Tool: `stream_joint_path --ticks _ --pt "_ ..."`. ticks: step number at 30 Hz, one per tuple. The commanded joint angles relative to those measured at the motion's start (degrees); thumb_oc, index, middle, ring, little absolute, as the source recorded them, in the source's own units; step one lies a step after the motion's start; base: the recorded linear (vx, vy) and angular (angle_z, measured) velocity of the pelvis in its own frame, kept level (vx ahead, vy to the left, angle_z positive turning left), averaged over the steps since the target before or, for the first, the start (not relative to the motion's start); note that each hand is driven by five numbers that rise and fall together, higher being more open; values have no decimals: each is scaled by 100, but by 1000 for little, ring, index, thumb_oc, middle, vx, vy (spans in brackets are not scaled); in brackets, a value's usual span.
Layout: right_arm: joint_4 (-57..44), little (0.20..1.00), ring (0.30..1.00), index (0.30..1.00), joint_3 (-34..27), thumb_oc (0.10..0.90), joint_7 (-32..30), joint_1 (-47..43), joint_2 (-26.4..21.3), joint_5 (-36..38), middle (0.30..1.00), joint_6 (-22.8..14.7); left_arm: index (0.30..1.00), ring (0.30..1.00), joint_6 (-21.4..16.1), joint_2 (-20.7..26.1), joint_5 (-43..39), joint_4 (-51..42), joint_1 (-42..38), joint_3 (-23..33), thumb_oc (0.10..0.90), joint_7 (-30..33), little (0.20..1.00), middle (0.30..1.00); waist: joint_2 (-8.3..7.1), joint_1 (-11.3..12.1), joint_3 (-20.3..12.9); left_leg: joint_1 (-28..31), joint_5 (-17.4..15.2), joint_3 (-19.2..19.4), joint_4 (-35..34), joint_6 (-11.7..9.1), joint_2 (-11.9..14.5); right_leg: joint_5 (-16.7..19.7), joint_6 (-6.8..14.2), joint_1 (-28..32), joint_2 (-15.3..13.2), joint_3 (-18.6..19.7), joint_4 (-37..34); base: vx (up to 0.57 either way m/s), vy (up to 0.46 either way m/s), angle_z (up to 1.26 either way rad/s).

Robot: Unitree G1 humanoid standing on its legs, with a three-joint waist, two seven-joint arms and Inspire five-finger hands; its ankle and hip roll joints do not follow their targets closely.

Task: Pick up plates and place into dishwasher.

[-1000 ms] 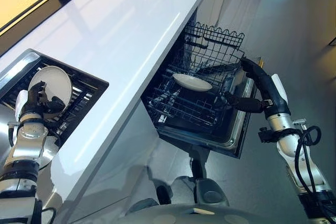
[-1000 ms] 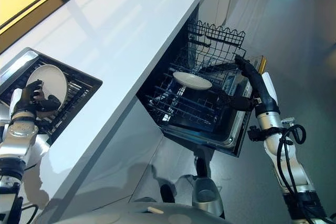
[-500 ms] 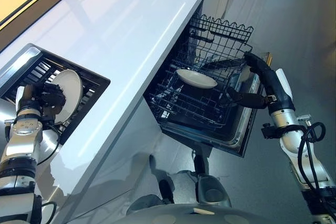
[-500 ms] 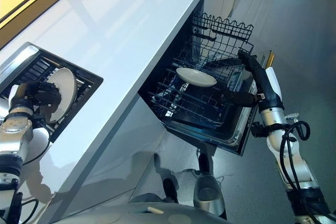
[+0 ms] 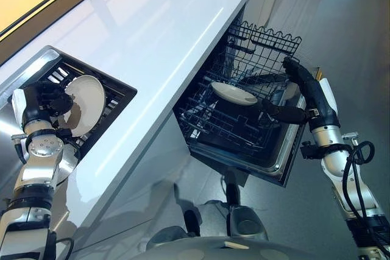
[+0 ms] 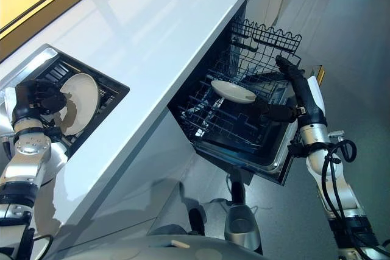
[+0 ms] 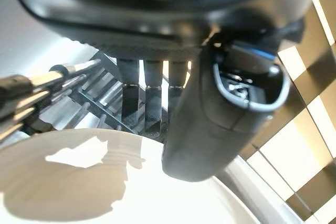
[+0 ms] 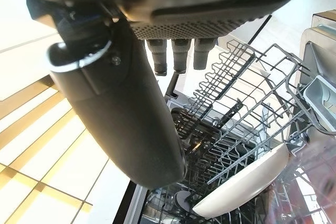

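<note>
Left hand (image 5: 44,98) is at the far left, over the dark slatted drying rack (image 5: 113,89) sunk into the long glossy white countertop (image 5: 164,35). Its fingers and thumb are beside the rim of a round white ceramic plate (image 5: 87,103), which stands tilted on edge in the rack. In the left wrist view the thumb (image 7: 220,114) lies over the plate's rim (image 7: 79,182), with the rack's slats (image 7: 89,90) just past the fingers.

A second plate or shiny round dish (image 5: 64,165) lies partly hidden under the left forearm, near edge of the rack; cannot tell which.

On the right, the dark wire lower rack of the open dishwasher (image 5: 225,123) is pulled out below the countertop edge. A shallow white oval plate (image 5: 234,93) rests on the tines near the rack's middle, steeply tilted.

Right hand (image 5: 298,98) is at the rack's right side, just beside the wire upright section (image 5: 265,47), apart from the white oval plate. Its fingers are straight and relaxed and hold nothing; the right wrist view shows fingertips (image 8: 178,56) extended over the wire tines (image 8: 247,119) with the plate (image 8: 247,184) below them, not touched.
</note>
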Motion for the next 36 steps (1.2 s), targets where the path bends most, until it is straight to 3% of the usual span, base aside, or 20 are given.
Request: stream_joint_path --ticks 1,4,7,8,10,21,36 --pt "-587 900 900 900 -328 800 -266 -459 113 15 900 -631 524 524 -548 733 599 -716 -151 345 361 448 461 524 13 54 -548 -412 -519 -238 403 174 -360 -1251 411 -133 187 -60 1218 -27 -43 6" --pt "-558 900 900 900 -317 800 -269 -462 130 0 900 -626 568 568 -486 847 769 -851 -97 425 413 454 513 568 1 80 -565 -387 -523 -252 386 169 -360 -1254 410 -91 189 -94 1176 -24 -38 4" --pt "-538 900 900 900 -290 800 -277 -478 112 57 900 -622 754 754 -389 965 716 -875 -125 442 630 423 730 754 -6 79 -578 -360 -519 -253 355 166 -355 -1237 418 -69 198 -105 1150 -16 -30 3" --pt "-546 900 900 900 -291 800 -267 -485 102 84 900 -602 766 766 -379 981 709 -865 -134 434 644 433 744 766 -9 76 -580 -355 -522 -254 357 166 -355 -1232 419 -68 198 -106 1146 0 -18 4" --pt "-544 900 900 900 -274 800 -246 -499 82 110 900 -576 900 900 -339 1035 693 -825 -167 430 800 458 900 900 -7 63 -590 -340 -531 -251 355 170 -358 -1220 424 -68 202 -100 1134 0 0 0" --pt "-520 900 900 900 -181 800 -182 -510 -15 198 900 -438 900 900 8 1311 562 -315 -526 205 800 320 900 900 49 -69 -558 -369 -593 -166 487 197 -376 -1175 440 -151 216 8 1184 45 3 0" --pt "-489 900 900 900 -264 800 15 -434 -239 288 900 -325 900 900 45 1523 408 276 -898 4 800 100 900 900 174 -271 -331 -606 -588 -93 637 203 -401 -1094 427 -458 303 321 1199 75 32 -5"
